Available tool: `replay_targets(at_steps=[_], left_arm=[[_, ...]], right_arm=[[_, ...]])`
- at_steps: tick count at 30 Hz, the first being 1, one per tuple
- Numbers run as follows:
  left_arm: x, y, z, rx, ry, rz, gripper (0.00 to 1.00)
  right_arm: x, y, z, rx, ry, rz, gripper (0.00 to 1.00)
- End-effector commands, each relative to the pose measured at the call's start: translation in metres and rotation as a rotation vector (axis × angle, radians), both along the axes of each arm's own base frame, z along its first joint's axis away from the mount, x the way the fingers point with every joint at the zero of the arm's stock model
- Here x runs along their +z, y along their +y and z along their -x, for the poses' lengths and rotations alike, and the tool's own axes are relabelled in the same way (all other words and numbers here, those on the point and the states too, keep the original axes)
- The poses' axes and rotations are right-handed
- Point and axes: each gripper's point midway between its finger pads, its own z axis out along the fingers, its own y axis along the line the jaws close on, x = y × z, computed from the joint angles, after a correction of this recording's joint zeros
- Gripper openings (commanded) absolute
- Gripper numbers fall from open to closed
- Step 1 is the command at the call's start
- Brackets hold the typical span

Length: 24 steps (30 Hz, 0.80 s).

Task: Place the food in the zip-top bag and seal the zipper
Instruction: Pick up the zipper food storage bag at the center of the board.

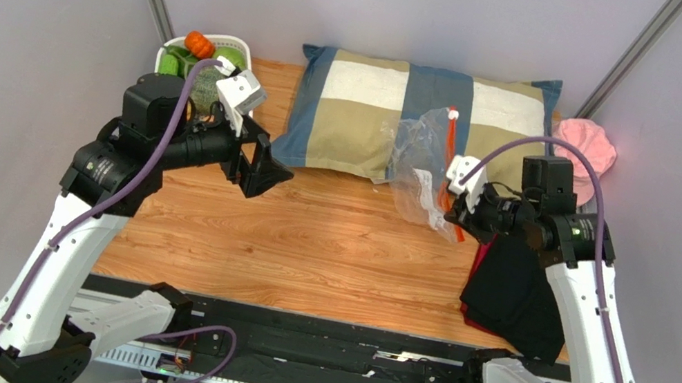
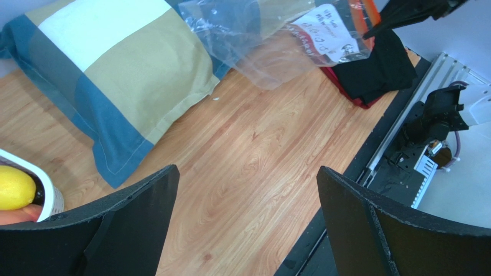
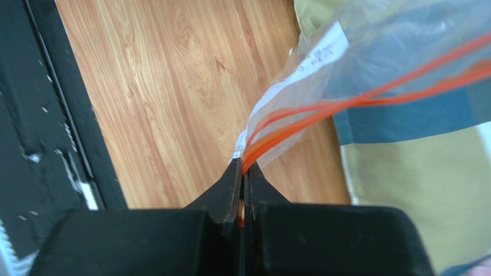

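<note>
Right gripper (image 3: 243, 167): clamped flat on one end of the zipper (image 3: 351, 100), bag corner pinched between the fingertips.
Left gripper (image 2: 245, 175): spread wide, nothing between the fingers; hanging over bare table (image 2: 253, 144), just beside the basket (image 2: 49, 187).
Zip-top bag (image 1: 420, 158): raised at the held corner, the rest slack over the front edge of the pillow (image 1: 359, 116); no food visible inside. Orange tracks part away from the pinch, so mouth judged unsealed.
Food: in the basket at the far left corner, well apart from the bag. Lemon (image 2: 14, 187), pumpkin (image 1: 198, 43) and green fruit (image 1: 221, 57) visible; banana and pear not made out.
Step in hand: early, by judgement. Bag presented, loading not yet begun.
Next move: probably a grip on the bag with the free gripper. Loading calls for a mouth wide enough to take a fruit; a one-corner pinch leaves it limp.
Writing: white label patch (image 2: 328, 31) with small red and dark print, too small to read. No brand legible.
Periphery: dark cloth (image 1: 512, 290) near the right arm, pink item (image 1: 587, 146) at far right.
</note>
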Motion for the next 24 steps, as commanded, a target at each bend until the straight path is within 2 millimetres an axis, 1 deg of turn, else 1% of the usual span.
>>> replay_targets(at_steps=[1, 2, 3, 4, 5, 6, 7, 8, 10, 12, 13, 14, 15, 16, 17, 18, 19, 20, 21, 22, 23, 24], left_arm=[[0.015, 0.003, -0.002, 0.02, -0.032, 0.017, 0.99], [0.022, 0.002, -0.003, 0.015, -0.047, 0.018, 0.99], [0.024, 0.001, -0.004, 0.003, -0.054, 0.009, 0.99], [0.023, 0.0, -0.001, -0.03, -0.064, -0.012, 0.99], [0.024, -0.002, -0.004, -0.045, -0.067, -0.024, 0.99], [0.023, -0.003, -0.004, -0.056, -0.069, -0.035, 0.99], [0.021, -0.002, -0.004, -0.068, -0.073, -0.057, 0.99], [0.022, -0.003, -0.008, -0.069, -0.072, -0.067, 0.98], [0.019, -0.003, -0.01, -0.084, -0.063, -0.093, 0.96], [0.02, -0.006, -0.013, -0.101, -0.06, -0.104, 0.93], [0.02, -0.008, -0.012, -0.121, -0.058, -0.11, 0.91], [0.016, -0.014, -0.011, -0.144, -0.041, -0.119, 0.9], [0.013, -0.018, -0.008, -0.161, -0.03, -0.127, 0.88], [0.006, -0.023, -0.007, -0.175, -0.01, -0.137, 0.88], [-0.001, -0.029, -0.007, -0.19, 0.015, -0.145, 0.88], [-0.005, -0.041, 0.0, -0.221, 0.044, -0.141, 0.86], [-0.016, -0.048, -0.002, -0.226, 0.082, -0.151, 0.86], [-0.022, -0.054, 0.0, -0.236, 0.113, -0.147, 0.85], [-0.023, -0.065, 0.004, -0.247, 0.149, -0.122, 0.85], [-0.029, -0.072, 0.007, -0.267, 0.189, -0.108, 0.85], [-0.035, -0.08, 0.007, -0.279, 0.224, -0.101, 0.85], [-0.037, -0.093, 0.015, -0.303, 0.261, -0.08, 0.85]], right_arm=[[0.015, -0.015, 0.022, 0.258, -0.273, 0.215, 0.0], [0.015, -0.014, 0.025, 0.302, -0.313, 0.242, 0.0], [0.01, -0.018, 0.025, 0.369, -0.377, 0.314, 0.0], [0.012, -0.02, 0.029, 0.4, -0.432, 0.35, 0.0], [0.01, -0.017, 0.032, 0.45, -0.47, 0.383, 0.0], [0.007, -0.021, 0.031, 0.473, -0.506, 0.439, 0.0], [0.002, -0.021, 0.03, 0.525, -0.55, 0.479, 0.0], [0.001, -0.018, 0.033, 0.567, -0.589, 0.502, 0.0], [-0.002, -0.019, 0.029, 0.616, -0.641, 0.561, 0.0], [-0.001, -0.016, 0.025, 0.64, -0.679, 0.597, 0.0], [0.0, -0.01, 0.021, 0.651, -0.712, 0.601, 0.0], [0.001, -0.007, 0.018, 0.648, -0.731, 0.603, 0.0], [0.011, -0.001, 0.008, 0.62, -0.793, 0.599, 0.0], [0.008, 0.006, 0.006, 0.621, -0.811, 0.584, 0.0], [0.009, 0.012, 0.003, 0.595, -0.831, 0.561, 0.0], [0.029, 0.02, -0.004, 0.554, -0.942, 0.531, 0.0], [0.034, 0.028, -0.004, 0.553, -0.994, 0.509, 0.0], [0.02, 0.031, -0.003, 0.559, -1.007, 0.5, 0.0], [0.038, 0.037, -0.003, 0.532, -1.108, 0.46, 0.0], [0.037, 0.042, 0.001, 0.543, -1.139, 0.439, 0.0], [0.028, 0.046, 0.003, 0.554, -1.144, 0.425, 0.0], [0.032, 0.049, 0.007, 0.553, -1.174, 0.404, 0.0]])
